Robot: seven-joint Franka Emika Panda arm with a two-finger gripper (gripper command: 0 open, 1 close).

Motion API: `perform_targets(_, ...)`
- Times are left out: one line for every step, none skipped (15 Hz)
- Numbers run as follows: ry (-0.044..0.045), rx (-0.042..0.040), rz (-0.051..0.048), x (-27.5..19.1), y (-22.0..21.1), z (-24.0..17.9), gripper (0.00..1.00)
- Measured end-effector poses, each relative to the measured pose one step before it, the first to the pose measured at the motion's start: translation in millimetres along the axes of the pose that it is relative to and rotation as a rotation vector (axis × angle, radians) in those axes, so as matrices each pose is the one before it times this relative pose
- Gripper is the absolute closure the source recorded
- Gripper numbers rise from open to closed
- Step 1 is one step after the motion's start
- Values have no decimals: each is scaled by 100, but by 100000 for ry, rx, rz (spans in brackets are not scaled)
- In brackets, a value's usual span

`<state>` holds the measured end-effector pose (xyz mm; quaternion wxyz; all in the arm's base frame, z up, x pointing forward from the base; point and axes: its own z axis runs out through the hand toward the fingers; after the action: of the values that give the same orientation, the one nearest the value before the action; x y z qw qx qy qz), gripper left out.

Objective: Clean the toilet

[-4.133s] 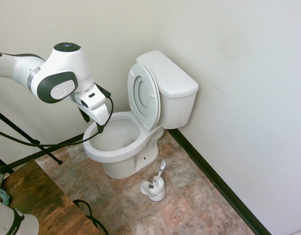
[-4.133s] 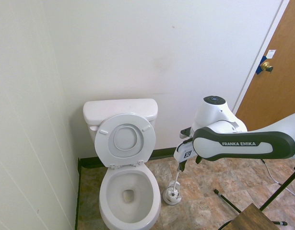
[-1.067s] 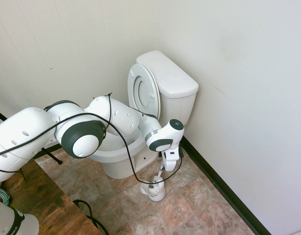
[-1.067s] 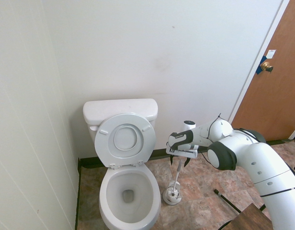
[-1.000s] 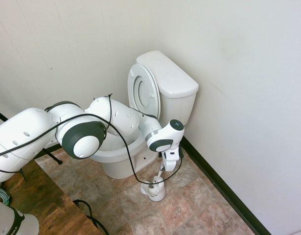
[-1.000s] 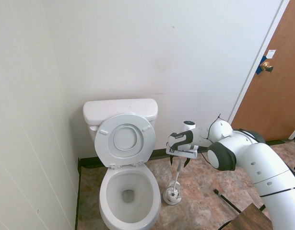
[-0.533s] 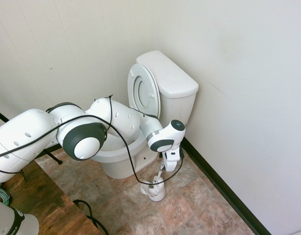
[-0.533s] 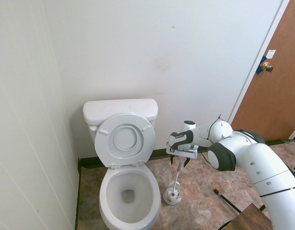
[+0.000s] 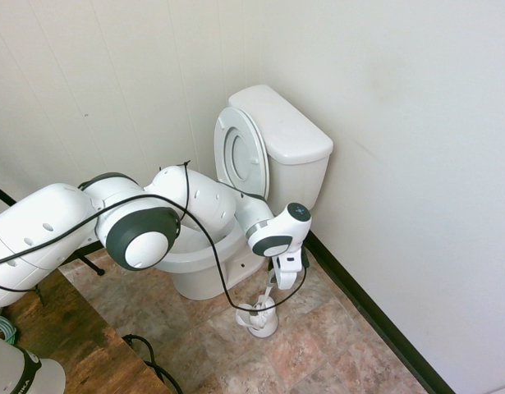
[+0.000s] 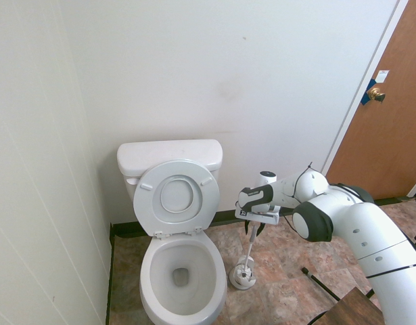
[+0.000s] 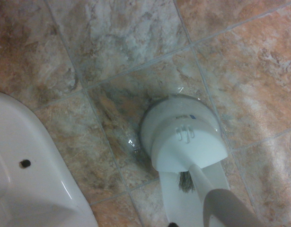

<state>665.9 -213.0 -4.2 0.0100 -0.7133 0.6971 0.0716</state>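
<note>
One toilet (image 9: 273,156) stands in the corner against the wall, its seat and lid raised and the bowl open. Just beside it on the tiled floor (image 9: 318,345) sits one small white brush holder (image 9: 258,317) with one thin white brush (image 10: 248,252) standing in it. The single gripper (image 10: 253,231) points down over the brush's handle, its fingers about the top; whether they clamp it cannot be told.
</note>
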Motion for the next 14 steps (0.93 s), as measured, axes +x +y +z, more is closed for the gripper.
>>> perform_targets(17, 119, 123, 96, -2, -52, 100)
perform_targets(17, 103, 124, 99, 3, -48, 100)
perform_targets(-6, 7, 57, 39, 13, -2, 100)
perform_targets(4, 5, 2, 1, 1, 2, 100)
perform_targets(122, 137, 54, 31, 24, 31, 100)
perform_targets(420, 515, 200, 149, 50, 14, 100)
perform_targets(467, 622, 272, 168, 120, 70, 100)
perform_targets(535, 597, 339, 138, 262, 157, 100)
perform_targets(587, 978, 295, 110, 396, 126, 100)
perform_targets(214, 1209, 204, 46, 536, 86, 100)
perform_targets(195, 1399, -69, -9, 694, 144, 100)
perform_targets(289, 1680, -9, -99, 741, 114, 100)
perform_targets(273, 1100, -376, -138, 846, 54, 100)
perform_targets(800, 1312, -287, 18, 998, 17, 100)
